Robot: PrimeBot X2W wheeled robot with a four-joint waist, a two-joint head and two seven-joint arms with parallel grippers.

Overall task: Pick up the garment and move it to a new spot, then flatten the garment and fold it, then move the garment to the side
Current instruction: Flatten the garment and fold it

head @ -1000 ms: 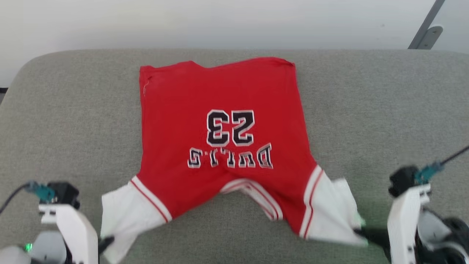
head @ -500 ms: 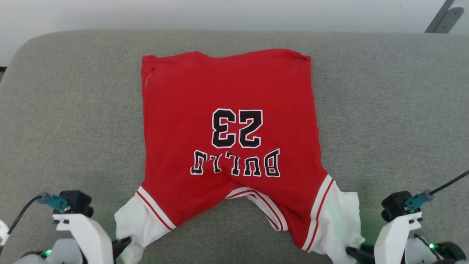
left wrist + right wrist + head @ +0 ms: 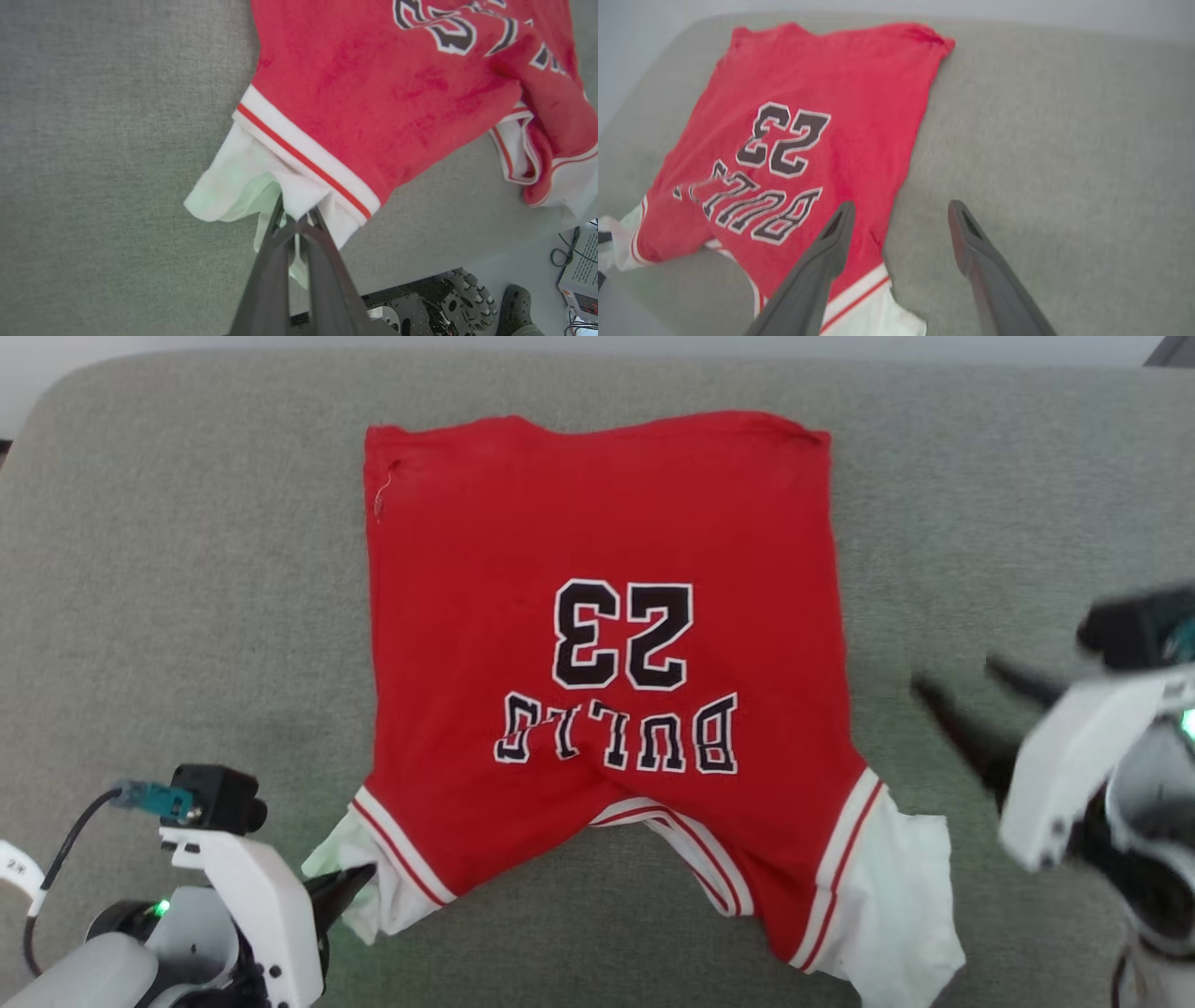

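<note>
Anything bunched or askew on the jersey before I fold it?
The garment lies mostly flat, but the white sleeve pinched in the shut left gripper is bunched, and the collar trim is puckered. The right gripper is open, clear of it.

Garment (image 3: 597,513) lies on cushion (image 3: 187,569) between left end effector (image 3: 359,879) and right end effector (image 3: 957,677)

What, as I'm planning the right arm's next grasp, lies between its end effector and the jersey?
Nothing visible does: only bare grey cushion separates the open right end effector from the near edge of the jersey.
</note>
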